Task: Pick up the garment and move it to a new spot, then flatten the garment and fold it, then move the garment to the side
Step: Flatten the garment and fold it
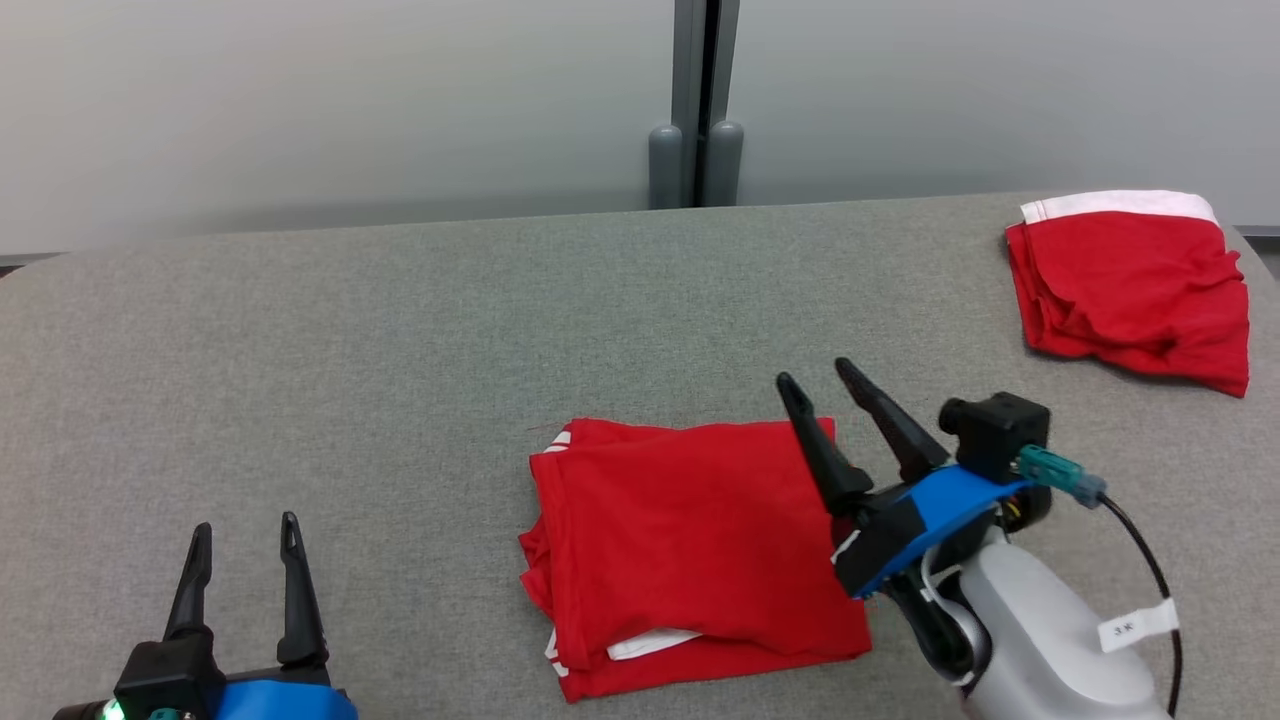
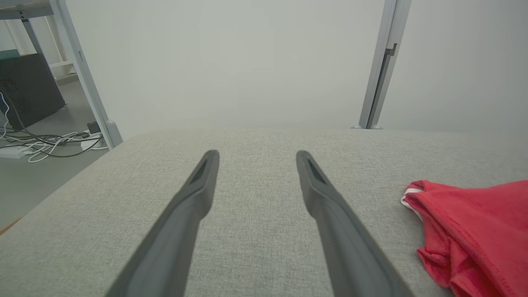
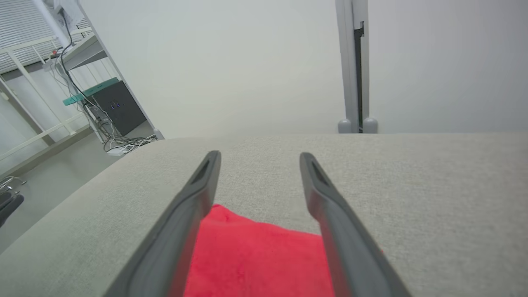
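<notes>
Head view: the folded red garment (image 1: 690, 550) lies by the middle of the table's (image 1: 400, 320) front edge, slightly longer left to right. The right gripper (image 1: 814, 373), jaws wide apart and empty, hangs over its right edge. The left gripper (image 1: 246, 524), likewise spread, sits well apart, front-left.

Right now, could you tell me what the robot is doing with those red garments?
A folded red garment lies in the middle of the grey table. The robot's right claw is open over its right edge, gripping nothing. The left claw, also open, sits apart at the near left. A second red garment lies loosely folded at the far right.
</notes>
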Robot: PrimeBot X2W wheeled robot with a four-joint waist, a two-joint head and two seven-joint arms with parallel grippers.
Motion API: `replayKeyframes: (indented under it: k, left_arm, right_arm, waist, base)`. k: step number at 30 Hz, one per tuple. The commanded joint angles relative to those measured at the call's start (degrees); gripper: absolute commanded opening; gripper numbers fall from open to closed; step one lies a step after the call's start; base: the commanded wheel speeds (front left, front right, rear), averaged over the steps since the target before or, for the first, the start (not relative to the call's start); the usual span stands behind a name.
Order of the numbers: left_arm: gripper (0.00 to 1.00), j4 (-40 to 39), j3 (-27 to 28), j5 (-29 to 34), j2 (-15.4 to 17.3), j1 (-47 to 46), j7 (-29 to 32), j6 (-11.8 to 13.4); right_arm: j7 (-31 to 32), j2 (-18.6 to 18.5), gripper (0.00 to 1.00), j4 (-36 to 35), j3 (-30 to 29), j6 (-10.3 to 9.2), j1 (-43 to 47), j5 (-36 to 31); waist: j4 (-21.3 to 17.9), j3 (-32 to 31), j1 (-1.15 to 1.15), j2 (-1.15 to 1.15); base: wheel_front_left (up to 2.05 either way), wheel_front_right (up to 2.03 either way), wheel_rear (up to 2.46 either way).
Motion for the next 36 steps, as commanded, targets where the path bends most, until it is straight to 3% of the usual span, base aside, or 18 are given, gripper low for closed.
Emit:
replayKeyframes:
  k: [1,4,9,18,26,36]
  left_arm:
    - [1.0,-0.4,0.2,0.2,-0.1,0.6,-0.2,-0.2]
    - [1.0,-0.7,0.4,0.4,-0.1,1.0,-0.2,-0.4]
    - [1.0,-0.7,0.3,0.7,-0.1,0.8,-0.2,-0.6]
    - [1.0,-1.0,-0.1,1.3,0.0,0.6,-0.2,-1.0]
    - [1.0,-0.7,-0.8,1.3,-0.1,0.8,-0.2,-1.0]
    - [1.0,1.2,-1.5,1.7,0.6,0.5,-0.2,-1.4]
  right_arm:
    - [-0.5,-1.3,1.0,-2.0,-2.8,0.03,2.8,-1.6]
    - [-0.7,-3.2,1.0,-5.9,-7.9,0.03,6.0,-5.3]
    - [-0.6,-3.3,1.0,-13.5,-15.9,0.02,14.2,-12.0]
    - [-0.6,0.9,1.0,-19.4,-24.7,0.03,24.3,-18.2]
    - [-0.7,3.4,1.0,-20.8,-28.4,0.03,28.4,-23.1]
    - [-0.6,4.5,1.0,-15.8,-29.1,0.02,27.2,-27.5]
  waist:
    - [-0.5,-0.4,0.0,0.01]
    - [-0.8,-0.7,0.0,0.01]
    - [-1.0,-0.8,0.0,0.01]
    - [-0.5,-1.4,0.0,0.01]
    - [0.1,-2.6,0.0,0.01]
    - [0.5,-3.2,0.0,0.01]
  base:
    - [0.0,0.0,0.0]
    - [0.0,0.0,0.0]
    - [0.0,0.0,0.0]
    - [0.0,0.0,0.0]
    - [0.0,0.0,0.0]
    - [0.0,0.0,0.0]
